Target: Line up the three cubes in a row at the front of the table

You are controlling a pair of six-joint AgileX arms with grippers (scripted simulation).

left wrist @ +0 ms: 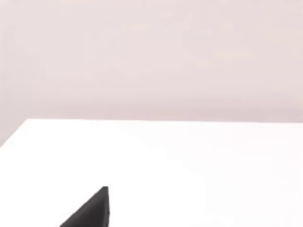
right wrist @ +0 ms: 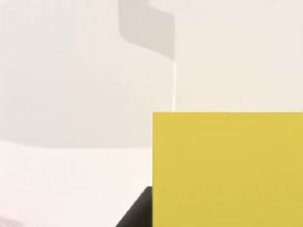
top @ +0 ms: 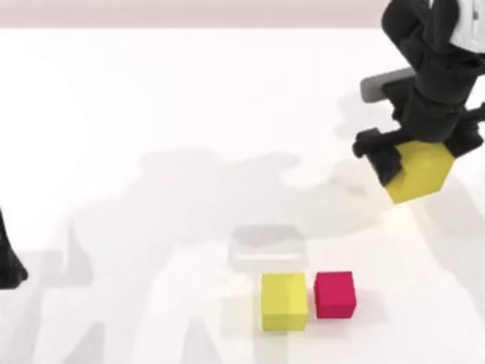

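1. The largest yellow cube fills much of the right wrist view, being the thing nearest that camera; a dark finger of the pincer is seen against one of its edges.
2. In the top view the right gripper is closed on the largest yellow cube, which is held tilted above the table, near the right edge and about halfway between the back and front edges. A black finger is pressed against the cube's left face.
3. A grey shadow is cast on the white surface below and to the left of the held cube.
4. Nearer the front edge, a little right of the middle, the smaller yellow cube is set flat on the table.
5. The magenta-red cube is placed just beside it on its right, the two being close or touching; which of these cannot be told.
6. Both resting cubes are well apart from the held one.
7. The left arm is parked at the left edge of the table; from its wrist view only a dark tip of the left gripper is seen over bare table, and whether that pincer is wide or narrow cannot be told.
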